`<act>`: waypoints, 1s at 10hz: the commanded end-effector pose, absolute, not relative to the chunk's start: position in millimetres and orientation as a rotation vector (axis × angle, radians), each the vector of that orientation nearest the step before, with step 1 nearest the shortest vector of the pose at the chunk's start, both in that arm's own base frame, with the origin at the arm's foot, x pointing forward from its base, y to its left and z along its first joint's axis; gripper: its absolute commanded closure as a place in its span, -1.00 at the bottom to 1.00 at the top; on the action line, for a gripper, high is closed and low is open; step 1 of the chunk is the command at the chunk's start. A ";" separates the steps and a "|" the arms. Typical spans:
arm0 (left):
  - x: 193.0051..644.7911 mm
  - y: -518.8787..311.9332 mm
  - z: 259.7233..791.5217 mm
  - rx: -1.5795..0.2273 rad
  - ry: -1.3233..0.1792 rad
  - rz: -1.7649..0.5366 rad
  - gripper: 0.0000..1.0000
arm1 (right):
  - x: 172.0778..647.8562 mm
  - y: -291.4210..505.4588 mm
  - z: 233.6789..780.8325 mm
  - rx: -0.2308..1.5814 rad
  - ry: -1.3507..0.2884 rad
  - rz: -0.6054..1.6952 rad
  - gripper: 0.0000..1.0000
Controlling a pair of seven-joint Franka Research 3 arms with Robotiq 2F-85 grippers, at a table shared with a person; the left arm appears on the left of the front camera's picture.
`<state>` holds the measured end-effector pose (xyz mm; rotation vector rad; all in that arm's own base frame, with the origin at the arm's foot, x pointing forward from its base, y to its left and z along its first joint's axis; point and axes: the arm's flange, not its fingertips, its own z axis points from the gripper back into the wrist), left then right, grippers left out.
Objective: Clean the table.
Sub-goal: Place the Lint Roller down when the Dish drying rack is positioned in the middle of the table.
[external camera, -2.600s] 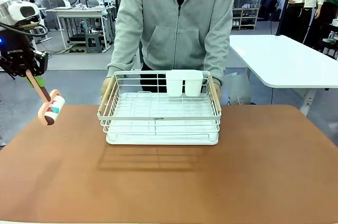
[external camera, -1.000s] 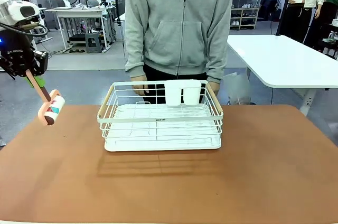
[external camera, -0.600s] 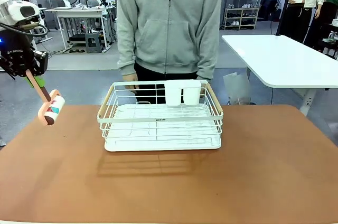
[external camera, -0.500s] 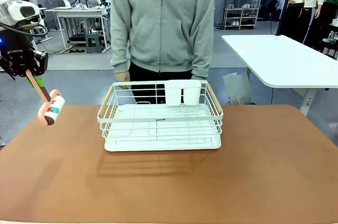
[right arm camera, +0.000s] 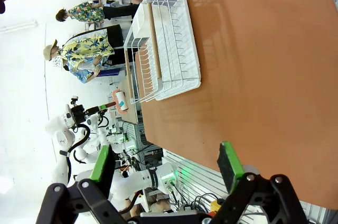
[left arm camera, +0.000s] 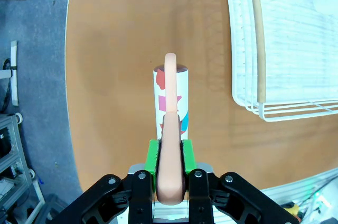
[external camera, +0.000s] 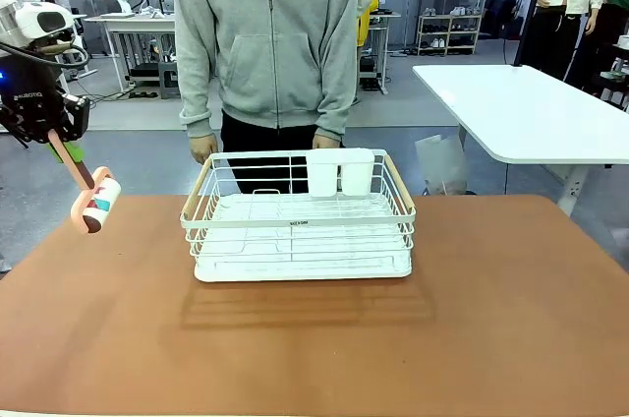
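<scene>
The table [external camera: 314, 338] has a reddish-brown top, and a white wire rack [external camera: 300, 215] stands on its far middle. My left gripper [external camera: 65, 148] hangs above the table's far left edge, shut on the pink handle of a lint roller [external camera: 96, 206] whose head points down and to the right. In the left wrist view the green pads clamp the handle [left arm camera: 170, 129], and the roller's patterned sheet [left arm camera: 171, 97] hovers over the table [left arm camera: 116, 49] beside the rack [left arm camera: 285, 49]. My right gripper [right arm camera: 165, 163] is open above the table [right arm camera: 253, 76], with nothing between its fingers.
A person in a grey hoodie [external camera: 265, 33] stands behind the rack, hands hanging off it. Two white holders [external camera: 342, 173] hang on the rack's far side. A white-topped table [external camera: 521, 112] stands at the back right.
The person has let go of the rack, straightened up and stepped to the left. The rack rests where it was set down. My left arm and the lint roller have not moved.
</scene>
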<state>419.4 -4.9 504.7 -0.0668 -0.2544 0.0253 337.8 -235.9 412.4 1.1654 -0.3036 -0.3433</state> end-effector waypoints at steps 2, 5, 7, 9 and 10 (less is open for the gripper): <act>421.2 -4.0 509.3 -0.065 -0.245 0.023 0.57 | 337.0 -235.5 415.3 1.169 -0.311 -0.337 -1.00; 423.2 -14.4 507.8 -0.113 -0.241 0.318 0.57 | 337.0 -235.5 415.3 1.169 -0.311 -0.337 -1.00; 446.5 -12.2 506.4 -0.022 -0.165 0.895 0.57 | 337.0 -235.5 415.3 1.169 -0.311 -0.337 -1.00; 452.9 -21.1 501.2 -0.094 -0.166 1.301 0.57 | 337.0 -235.5 415.3 1.169 -0.311 -0.337 -1.00; 452.3 -25.8 494.5 -0.178 -0.179 1.361 0.57 | 337.0 -235.5 415.3 1.169 -0.311 -0.337 -1.00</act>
